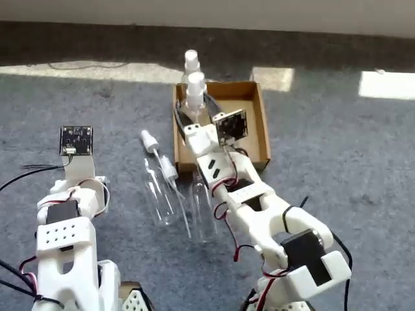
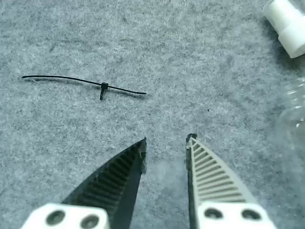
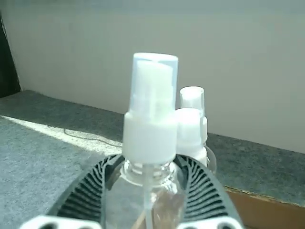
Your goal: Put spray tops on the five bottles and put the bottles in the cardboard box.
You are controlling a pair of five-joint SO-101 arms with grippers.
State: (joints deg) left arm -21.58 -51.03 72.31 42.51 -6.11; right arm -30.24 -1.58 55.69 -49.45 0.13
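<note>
Outstretched, right gripper [image 3: 148,161] clasps capped bottle [image 3: 150,136] (at cardboard box [image 1: 263,123])

Cardboard box [image 1: 249,107]: upright bottles [image 1: 194,87] at left edge; lying bottles [image 1: 159,194] front-left.

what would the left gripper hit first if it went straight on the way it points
Probably the grey carpet: the open left gripper aims at bare floor, the thin black cable tie lying slightly off that line.

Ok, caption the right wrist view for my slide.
Right gripper shut on an upright spray-topped bottle, a second spray-topped bottle just behind, near the cardboard box.
</note>
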